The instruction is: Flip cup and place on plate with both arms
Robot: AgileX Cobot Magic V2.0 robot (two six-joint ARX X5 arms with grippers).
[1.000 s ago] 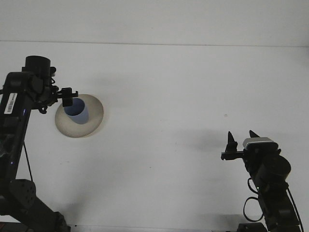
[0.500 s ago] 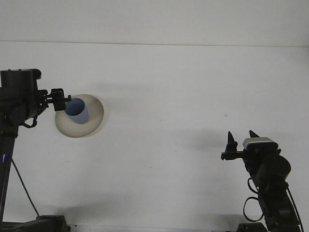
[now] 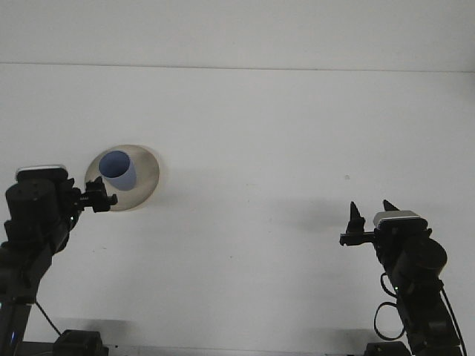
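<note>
Table: white table, bare and flat.
Cup: blue cup stands mouth up on the tan plate.
Feel: looks light, stiff and smooth; pinch it at the rim.
Left gripper: at the plate's near-left edge; cannot tell its state.
Right gripper: far right of the plate, spread apart, holding nothing.

My left fingers cover the plate's near-left rim; both my arms run off the bottom edge.
</note>
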